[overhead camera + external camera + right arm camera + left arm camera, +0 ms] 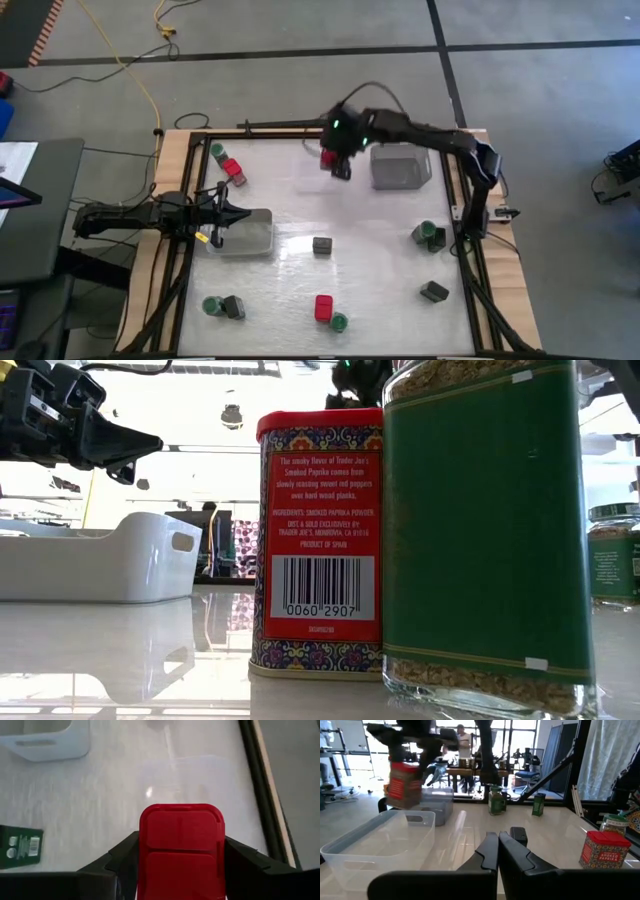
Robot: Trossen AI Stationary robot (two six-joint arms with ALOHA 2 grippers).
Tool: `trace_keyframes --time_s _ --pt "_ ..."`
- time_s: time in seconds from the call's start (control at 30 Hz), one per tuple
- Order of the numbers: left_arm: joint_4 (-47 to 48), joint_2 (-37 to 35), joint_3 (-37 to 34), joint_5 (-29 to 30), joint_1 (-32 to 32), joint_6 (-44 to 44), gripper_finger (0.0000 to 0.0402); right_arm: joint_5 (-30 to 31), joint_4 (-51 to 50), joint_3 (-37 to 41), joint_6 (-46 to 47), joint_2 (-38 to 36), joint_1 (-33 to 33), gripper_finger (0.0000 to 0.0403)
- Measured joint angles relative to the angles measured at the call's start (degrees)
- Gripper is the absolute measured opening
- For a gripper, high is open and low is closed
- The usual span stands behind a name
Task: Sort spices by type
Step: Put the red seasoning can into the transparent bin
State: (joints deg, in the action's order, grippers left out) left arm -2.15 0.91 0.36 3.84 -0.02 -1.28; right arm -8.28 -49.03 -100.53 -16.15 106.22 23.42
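Observation:
My right gripper (335, 162) hangs over the far middle of the table, shut on a red square spice tin (181, 845), which also shows as a blurred red tin (402, 785) in the air. My left gripper (498, 851) is shut on nothing and points level over the clear tray (240, 232) at the left. Other spices stand on their bases: a green-lidded jar (217, 150) and red tin (233, 170) far left, a dark tin (322, 244) in the centre, green jars (430, 236) at the right, and a red tin (323, 307) near the front. My right gripper pinches the red tin between its two fingers (117, 862), one on each of two opposite sides (142, 857) just below the red lid. The fingers slant down at it from above. The tin is lifted clear of the table, roughly upright below the gripper.
A grey tray (400, 166) sits just right of my right gripper. At the front stand a green jar (211, 305) with a dark tin (233, 307), another green jar (339, 322), and a dark tin (434, 291). A dark frame rail (470, 290) edges the table.

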Motion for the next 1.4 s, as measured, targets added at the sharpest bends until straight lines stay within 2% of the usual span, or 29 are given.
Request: trace_keyframes --time_s 0.17,0.4,0.83,1.13,1.4 --pt "0.0 0.0 0.0 0.0 0.01 0.0 0.0 -5.17 -0.55 0.84 -5.91 0.72 5.64 0.0239" --pt "0.0 0.0 0.0 0.0 0.01 0.01 0.0 -7.52 2.34 4.06 -13.82 0.96 6.52 0.0239" --pt "0.0 0.0 0.02 0.0 -0.01 0.0 0.0 -9.6 14.03 14.37 -16.43 0.97 7.16 0.0239" --pt "0.0 0.0 0.0 0.0 0.01 0.0 0.0 -9.86 12.62 13.18 -13.44 6.56 8.3 0.0239" --pt "0.0 0.0 0.02 0.0 0.01 0.0 0.0 -9.91 12.14 11.04 -14.2 7.54 8.24 0.0239"
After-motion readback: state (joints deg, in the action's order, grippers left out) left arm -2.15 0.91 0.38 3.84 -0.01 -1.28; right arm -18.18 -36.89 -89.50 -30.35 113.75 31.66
